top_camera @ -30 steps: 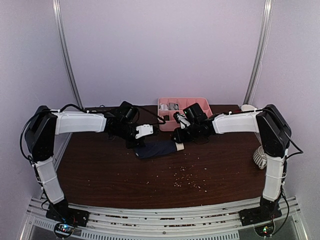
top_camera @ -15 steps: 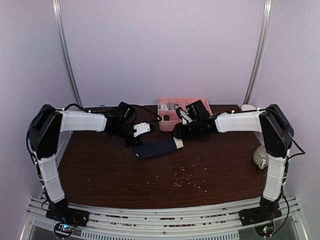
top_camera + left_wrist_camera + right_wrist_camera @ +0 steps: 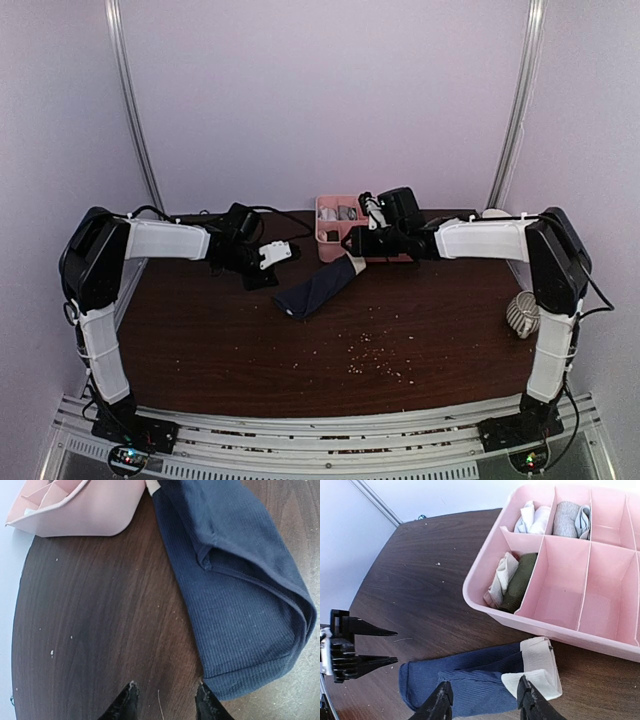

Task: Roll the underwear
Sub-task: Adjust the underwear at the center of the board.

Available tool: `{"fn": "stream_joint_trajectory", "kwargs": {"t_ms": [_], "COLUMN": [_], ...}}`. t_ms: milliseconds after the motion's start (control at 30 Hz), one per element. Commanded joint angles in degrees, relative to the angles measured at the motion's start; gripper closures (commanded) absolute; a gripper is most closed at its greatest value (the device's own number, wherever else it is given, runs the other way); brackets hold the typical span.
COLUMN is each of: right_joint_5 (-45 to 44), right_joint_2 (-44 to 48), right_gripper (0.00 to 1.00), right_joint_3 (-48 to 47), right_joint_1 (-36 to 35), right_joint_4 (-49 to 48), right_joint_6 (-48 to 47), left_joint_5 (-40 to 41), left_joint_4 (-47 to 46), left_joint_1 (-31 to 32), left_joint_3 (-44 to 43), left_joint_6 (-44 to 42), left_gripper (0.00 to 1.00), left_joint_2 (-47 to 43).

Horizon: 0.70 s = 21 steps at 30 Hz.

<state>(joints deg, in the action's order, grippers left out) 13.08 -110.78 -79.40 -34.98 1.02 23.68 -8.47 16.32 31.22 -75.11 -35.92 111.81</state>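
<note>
I see the dark wood table (image 3: 200, 340) with the pink compartment tray (image 3: 485, 597) at its far edge. The navy underwear (image 3: 465, 680) lies rolled on the table just in front of the tray, its cream waistband end nearest it. My right gripper (image 3: 484, 682) hangs over the roll, fingers spread, gripping nothing. My left gripper (image 3: 165, 690) is parted too and empty, one finger just beside the roll's other end. Small cloth rolls (image 3: 512, 580) sit in three tray compartments.

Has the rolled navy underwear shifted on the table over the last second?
Yes. The rolled navy cloth underwear has pivoted: its cream waistband end swung toward the pink plastic compartment tray, so it now lies diagonally.
</note>
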Motion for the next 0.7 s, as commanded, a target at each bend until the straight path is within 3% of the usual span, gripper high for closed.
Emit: {"fn": "stream_joint_trajectory", "kwargs": {"t_ms": [0,200,667], "right_joint_5": [-0.02,-0.47,-1.43], "right_joint_2": [-4.82,-8.67,-14.17], "right_gripper": [0.54,0.52,0.51], "right_joint_3": [-1.3,-3.57,-8.57], "right_joint_1": [0.26,0.28,0.27], "right_joint_4": [-1.06,-1.1,-1.46], "right_joint_6": [0.97,1.3,0.39], "left_joint_5": [-5.4,-11.8,-11.28], "left_joint_4": [-0.36,2.42,1.39], "left_joint_1": [0.2,1.7,7.93], "left_joint_3": [-1.38,-4.81,-13.85], "left_joint_6": [-1.52,-2.78,0.3], "left_gripper": [0.58,0.54,0.53], "left_joint_2": [-2.03,-1.31,9.42]}}
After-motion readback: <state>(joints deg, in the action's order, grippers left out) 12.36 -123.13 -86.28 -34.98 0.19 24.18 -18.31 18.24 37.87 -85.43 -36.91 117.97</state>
